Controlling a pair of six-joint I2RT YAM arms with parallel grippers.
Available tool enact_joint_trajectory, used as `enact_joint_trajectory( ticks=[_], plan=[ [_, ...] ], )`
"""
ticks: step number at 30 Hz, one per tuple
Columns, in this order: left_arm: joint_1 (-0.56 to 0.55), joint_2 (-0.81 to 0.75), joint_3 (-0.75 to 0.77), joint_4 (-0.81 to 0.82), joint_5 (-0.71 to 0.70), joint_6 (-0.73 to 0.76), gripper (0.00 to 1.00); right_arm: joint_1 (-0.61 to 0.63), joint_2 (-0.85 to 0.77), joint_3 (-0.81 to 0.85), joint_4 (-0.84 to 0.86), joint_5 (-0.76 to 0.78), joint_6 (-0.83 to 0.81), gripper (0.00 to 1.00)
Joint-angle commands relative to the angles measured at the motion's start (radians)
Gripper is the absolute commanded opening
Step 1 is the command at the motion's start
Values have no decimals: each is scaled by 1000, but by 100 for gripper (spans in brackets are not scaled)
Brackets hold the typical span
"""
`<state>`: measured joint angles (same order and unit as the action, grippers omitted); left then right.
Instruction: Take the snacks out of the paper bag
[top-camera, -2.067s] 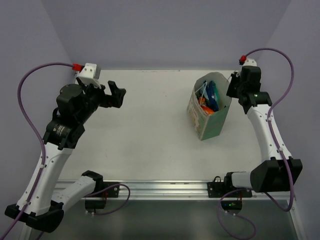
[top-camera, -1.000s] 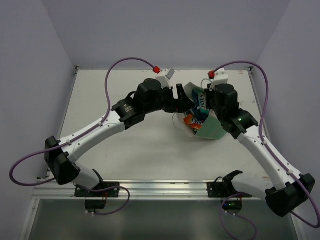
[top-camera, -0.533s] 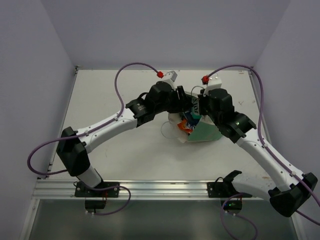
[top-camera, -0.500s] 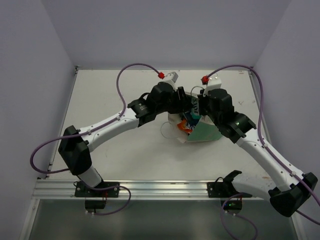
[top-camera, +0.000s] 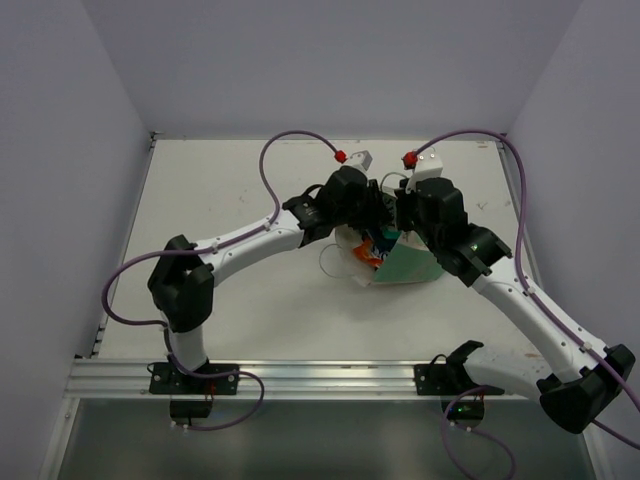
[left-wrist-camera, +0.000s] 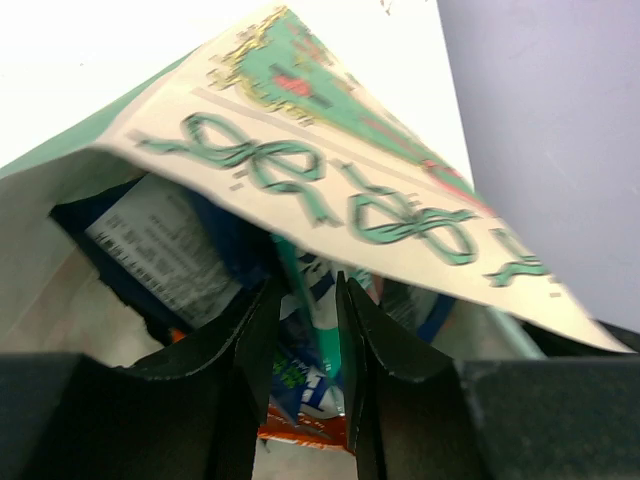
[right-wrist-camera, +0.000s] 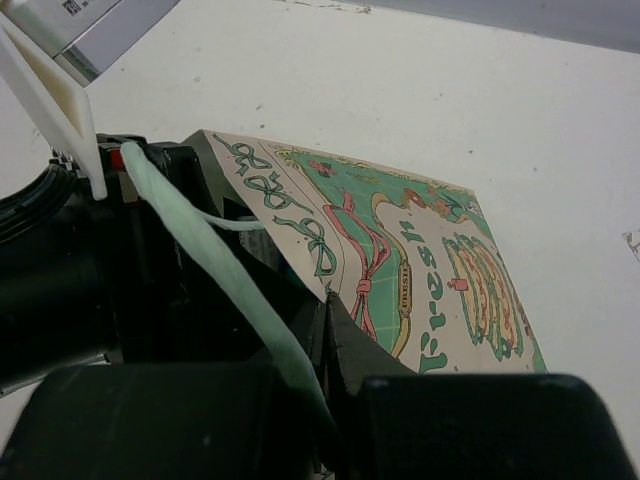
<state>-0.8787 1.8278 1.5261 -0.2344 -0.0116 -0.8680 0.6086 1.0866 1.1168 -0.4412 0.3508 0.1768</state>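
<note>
The pale green paper bag (top-camera: 408, 266) lies tipped on the table, its mouth facing left. My right gripper (top-camera: 406, 214) is shut on the rim of the bag's printed panel (right-wrist-camera: 420, 250), pinching it at the edge (right-wrist-camera: 328, 300). My left gripper (top-camera: 376, 216) reaches into the mouth under that panel (left-wrist-camera: 330, 170). Its jaws (left-wrist-camera: 307, 284) stand narrow around a teal-white snack packet (left-wrist-camera: 312, 345). A dark blue packet (left-wrist-camera: 165, 250) with a barcode lies to the left of it. An orange packet (left-wrist-camera: 300, 432) shows below. Other snacks deeper in the bag are hidden.
A white string handle (top-camera: 330, 262) trails onto the white table (top-camera: 230, 200) left of the bag. Purple walls close in the back and both sides. The two wrists sit almost touching above the bag, with purple cables (top-camera: 290, 150) arching behind them.
My left gripper has pushed further into the bag's mouth and its jaws have narrowed around the teal-white packet. The right gripper keeps its hold on the rim; the bag has barely moved.
</note>
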Motion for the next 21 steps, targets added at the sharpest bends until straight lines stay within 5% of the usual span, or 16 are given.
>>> enact_joint_trajectory(
  ticks=[1, 10, 13, 15, 21],
  plan=[
    [-17, 4, 74, 23, -18, 21, 36, 8, -5, 43, 70, 4, 30, 0],
    [-28, 48, 86, 7, -1, 11, 35, 6, 2, 37, 81, 11, 18, 0],
    [-28, 50, 89, -11, -25, 26, 21, 8, 3, 34, 79, 19, 15, 0],
    [-26, 39, 95, -43, -57, 47, 0, 8, -1, 29, 76, 28, 13, 0],
    [-8, -99, 66, -106, -155, 132, 0, 5, -13, -2, 76, 77, -3, 0]
  ],
)
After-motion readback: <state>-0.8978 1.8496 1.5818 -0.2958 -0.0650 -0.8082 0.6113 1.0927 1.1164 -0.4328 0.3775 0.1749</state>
